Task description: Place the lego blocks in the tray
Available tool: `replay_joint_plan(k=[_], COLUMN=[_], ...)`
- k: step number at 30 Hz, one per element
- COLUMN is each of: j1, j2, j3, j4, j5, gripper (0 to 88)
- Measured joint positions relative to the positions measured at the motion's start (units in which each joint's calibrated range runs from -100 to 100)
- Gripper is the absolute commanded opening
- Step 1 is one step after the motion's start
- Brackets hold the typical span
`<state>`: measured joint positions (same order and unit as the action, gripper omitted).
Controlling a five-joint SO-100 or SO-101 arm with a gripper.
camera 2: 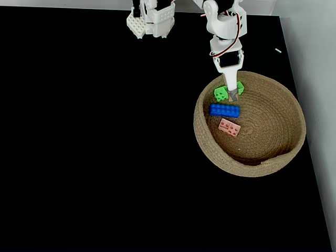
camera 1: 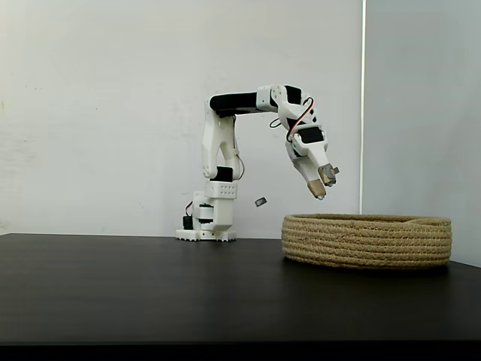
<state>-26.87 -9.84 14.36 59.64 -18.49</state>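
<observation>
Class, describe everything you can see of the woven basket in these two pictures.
The basket is round, wide and shallow, made of coiled tan rope with a low wall. It sits upright on the black table, near its right edge in both fixed views. Inside lie a green brick, a blue brick and a pink brick. The gripper hangs above its rim.

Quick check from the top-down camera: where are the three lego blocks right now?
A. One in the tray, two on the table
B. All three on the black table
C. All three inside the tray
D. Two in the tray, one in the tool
C: in a fixed view from above, the green block, blue block and pink block all lie inside the tray, below the tool.
</observation>
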Motion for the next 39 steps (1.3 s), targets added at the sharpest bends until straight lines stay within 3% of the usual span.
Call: replay_joint_plan(k=[7, 13, 18, 26, 33, 39], j1=[2.77, 9.61, 17.10, 27.04, 27.36, 28.66], j2=[-0.08, -7.97, -21.37, -45.46, -63.61, -72.52], j3=[1.06, 13.96, 28.46, 47.55, 64.96, 76.09], j4=[3.00, -0.24, -8.04, -11.53, -11.61, -11.37], j5=[-0.93, 5.18, 10.79, 20.37, 23.15, 24.18], gripper=[15.7, 15.7, 13.3, 9.5, 7.9, 0.1])
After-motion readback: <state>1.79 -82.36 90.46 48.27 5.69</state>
